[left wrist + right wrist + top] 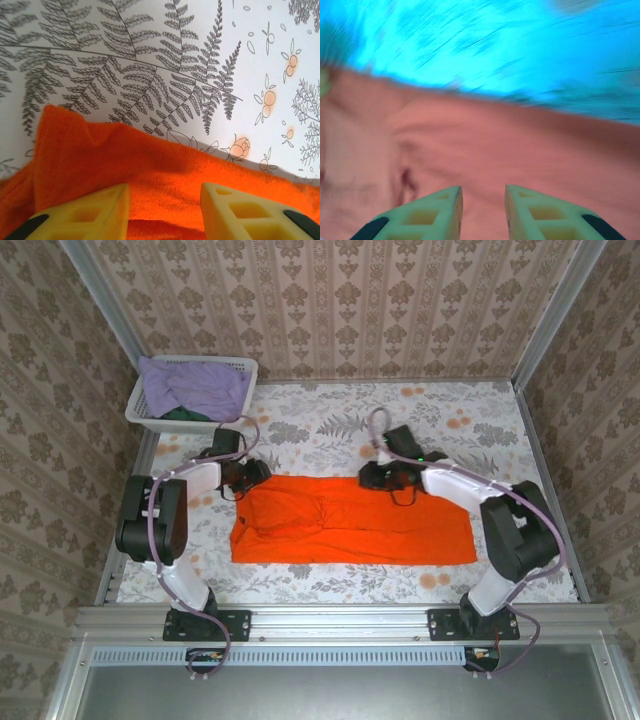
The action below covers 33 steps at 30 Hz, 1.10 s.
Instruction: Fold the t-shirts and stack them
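Left end effector (163, 210) first: its yellow fingers (85, 215) stand fairly wide apart, nothing between them, low over the far edge of the orange t-shirt (350, 525) near its left end. Cloth runs under both pads, and a raised corner shows just to the left in the wrist view.

Over to the right end effector (483, 212): a narrower gap and nothing pinched that I can see, though that wrist picture is blurred and its colour is off. From above it sits on the same far edge, right of the middle.

The shirt lies as a long band across the worktop (330, 425), well in front of the arms' bases, with a crease left of centre. So I'd call this the start of a lengthwise fold, both arms lining up on the far hem.

To do it well, each needs to come down until the lower finger slides under the edge, then close on all the layers, not just the top one. Lift together and level, carry the hem towards the near edge, and lay it down flat. The left side looks rumpled, so a bunched grab is the risk there.

Off at the far left corner, the white basket (240, 365) holds the lavender shirt (195, 385) with a dark green shirt (185, 414) under it, both waiting.
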Tool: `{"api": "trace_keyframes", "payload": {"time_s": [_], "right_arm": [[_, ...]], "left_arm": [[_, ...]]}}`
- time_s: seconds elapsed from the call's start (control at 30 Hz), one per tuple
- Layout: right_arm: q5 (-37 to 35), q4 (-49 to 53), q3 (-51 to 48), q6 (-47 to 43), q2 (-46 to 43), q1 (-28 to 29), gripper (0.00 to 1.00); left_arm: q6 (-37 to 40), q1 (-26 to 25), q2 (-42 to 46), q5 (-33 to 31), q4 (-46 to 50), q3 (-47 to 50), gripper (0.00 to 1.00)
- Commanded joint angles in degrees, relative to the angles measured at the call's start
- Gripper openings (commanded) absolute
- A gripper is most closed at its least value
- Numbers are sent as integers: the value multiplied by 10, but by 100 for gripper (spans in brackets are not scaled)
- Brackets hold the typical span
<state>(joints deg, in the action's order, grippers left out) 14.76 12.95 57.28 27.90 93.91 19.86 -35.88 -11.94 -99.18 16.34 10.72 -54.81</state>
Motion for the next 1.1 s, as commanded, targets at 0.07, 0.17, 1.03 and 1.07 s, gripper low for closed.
{"api": "trace_keyframes", "payload": {"time_s": [0.07, 0.17, 1.03, 1.07], "right_arm": [[-56, -32, -101, 119, -45, -128, 36], [-63, -52, -130, 138, -50, -167, 40], [-109, -55, -264, 280, -160, -288, 53], [-113, -57, -273, 288, -167, -292, 54]], "left_arm": [[32, -46, 64, -99, 48, -21, 46], [37, -86, 68, -177, 99, -55, 46], [-39, -192, -318, -215, 200, -404, 35], [-31, -192, -340, -216, 214, -441, 36]]}}
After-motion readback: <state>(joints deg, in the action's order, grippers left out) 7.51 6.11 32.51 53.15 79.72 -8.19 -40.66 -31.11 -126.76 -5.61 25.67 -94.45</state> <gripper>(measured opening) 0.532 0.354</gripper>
